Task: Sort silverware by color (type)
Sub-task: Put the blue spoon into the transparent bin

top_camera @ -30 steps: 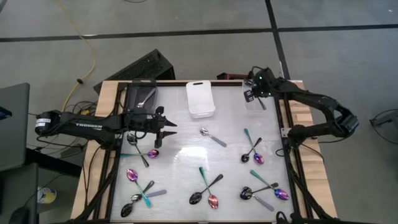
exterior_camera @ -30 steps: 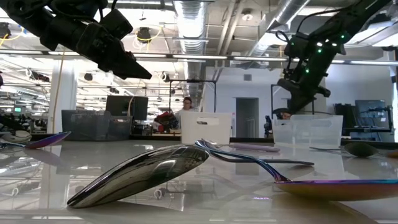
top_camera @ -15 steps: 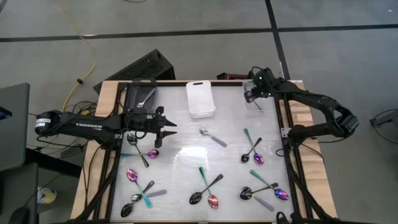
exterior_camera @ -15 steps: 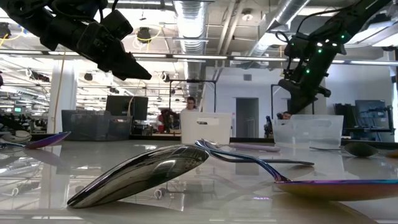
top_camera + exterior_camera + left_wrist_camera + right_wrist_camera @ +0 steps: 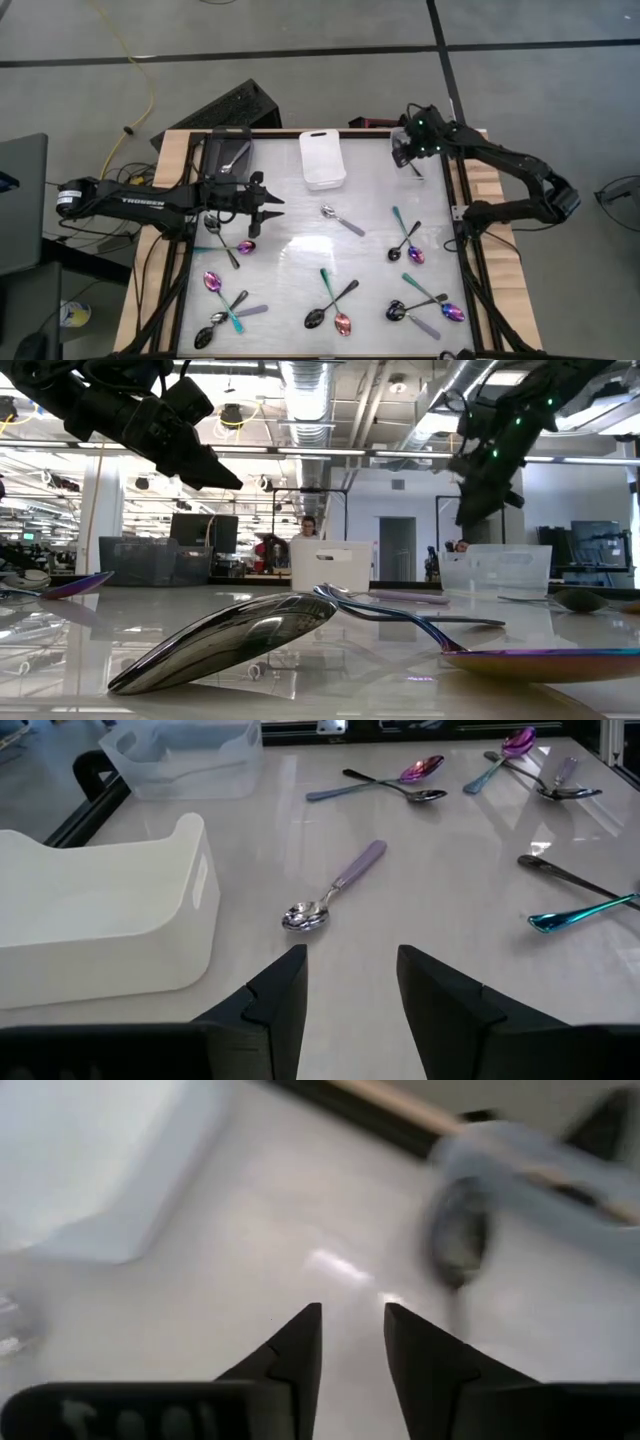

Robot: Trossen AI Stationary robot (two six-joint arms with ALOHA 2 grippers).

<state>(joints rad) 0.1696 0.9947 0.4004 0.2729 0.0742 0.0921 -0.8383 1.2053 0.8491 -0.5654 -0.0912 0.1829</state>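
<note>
Several spoons lie scattered on the white table: a silver one with a lavender handle [image 5: 342, 220] [image 5: 335, 898], black ones [image 5: 317, 317] and purple-pink ones with teal handles [image 5: 340, 318]. My left gripper [image 5: 280, 207] [image 5: 350, 970] is open and empty, above the table's left middle, pointing toward the silver spoon. My right gripper [image 5: 400, 152] [image 5: 352, 1325] is open and empty, high over the clear bin [image 5: 410, 163] at the far right. A dark spoon [image 5: 458, 1245] lies in that bin. A silver spoon [image 5: 232, 157] lies in the black bin [image 5: 226, 160].
A white bin [image 5: 322, 160] stands at the far middle, between the black and clear bins. Spoon clusters lie at the near left [image 5: 225, 310], the near right [image 5: 425, 305] and the right middle [image 5: 405, 245]. The middle of the table [image 5: 300, 250] holds the silver spoon with the lavender handle.
My right gripper has risen a little above the clear bin and tipped slightly. My left arm has kept still.
</note>
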